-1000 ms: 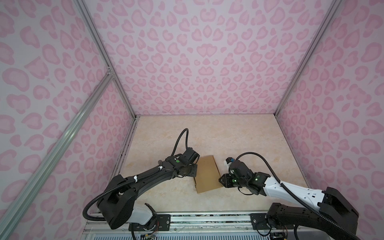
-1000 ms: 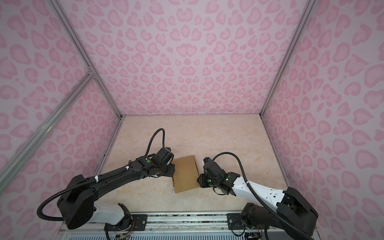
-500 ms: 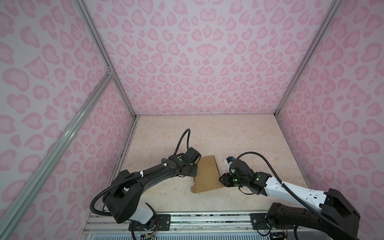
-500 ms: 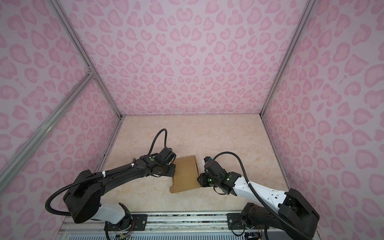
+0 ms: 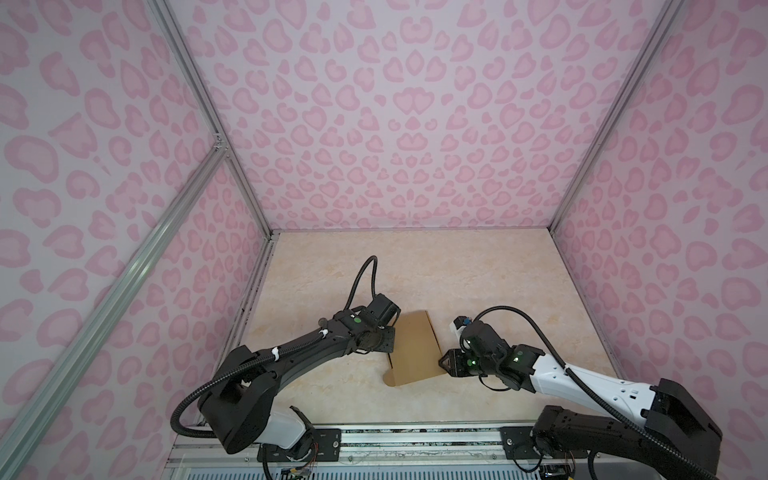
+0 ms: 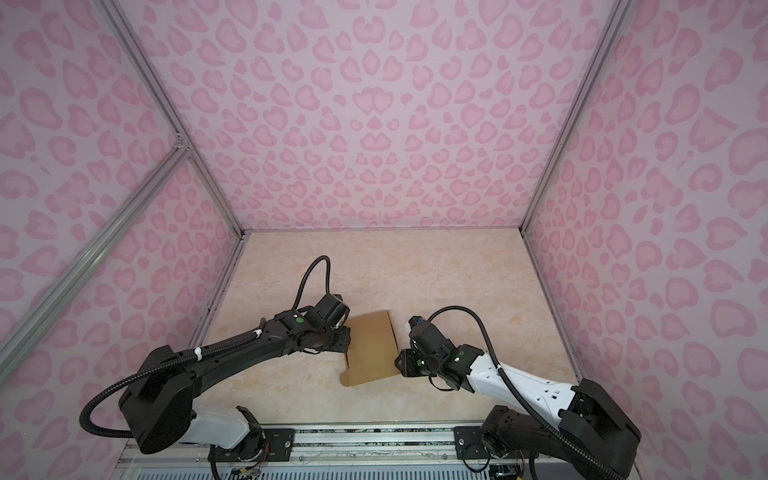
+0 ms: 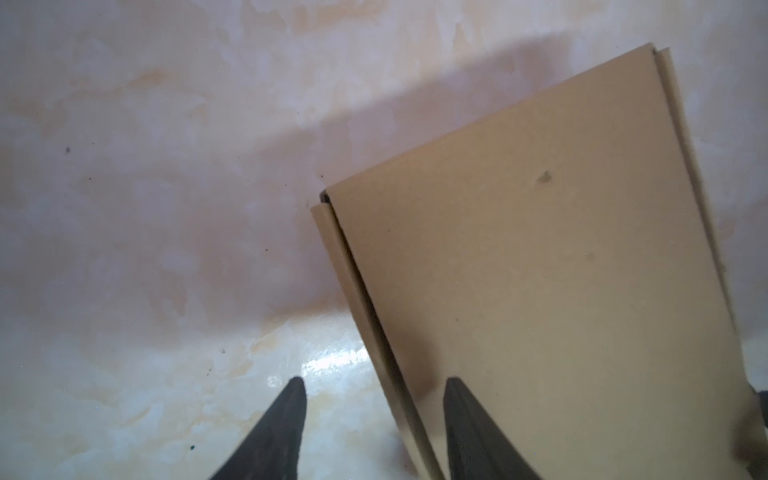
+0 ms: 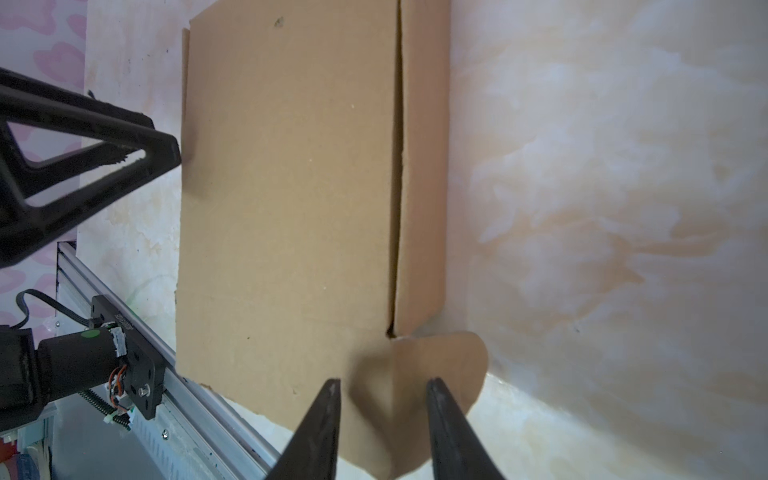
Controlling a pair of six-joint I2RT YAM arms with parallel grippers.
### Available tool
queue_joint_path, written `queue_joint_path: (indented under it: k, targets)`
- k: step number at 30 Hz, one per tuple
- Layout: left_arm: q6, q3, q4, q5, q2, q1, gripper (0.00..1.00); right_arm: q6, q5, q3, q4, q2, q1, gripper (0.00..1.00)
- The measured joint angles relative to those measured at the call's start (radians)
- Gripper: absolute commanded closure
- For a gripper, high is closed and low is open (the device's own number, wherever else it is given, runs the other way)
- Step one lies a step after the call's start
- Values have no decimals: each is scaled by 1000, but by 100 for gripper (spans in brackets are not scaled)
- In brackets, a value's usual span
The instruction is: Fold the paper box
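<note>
The beige marbled bench (image 5: 415,266) carries the brown paper box (image 5: 415,349) close to the middle of its front edge. The box lies flat with the lid panel folded over, between the two arms in both top views. The left gripper (image 7: 374,386) is at the box's left long side, jaws apart, with the edge of the side wall running between them. The right gripper (image 8: 382,382) is at the box's front right corner. Its jaws stand apart on either side of a creased rounded flap (image 8: 455,365); whether they touch it cannot be told.
</note>
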Motion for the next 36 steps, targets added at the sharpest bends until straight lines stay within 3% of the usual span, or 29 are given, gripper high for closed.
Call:
queue_joint_path:
  k: [4,10,20,36]
  targets:
    - [-18,-2,1,23,-23,0,43,0,-1,2,1,14,5,60]
    - [-58,-37,15,46,-167,0,43,0,2,2,1,20,4,60]
    - [-235,-255,114,200,-366,-18,44,0,3,6,2,30,3,64]
    - [-375,-399,280,241,-372,-98,45,0,-3,10,4,30,3,67]
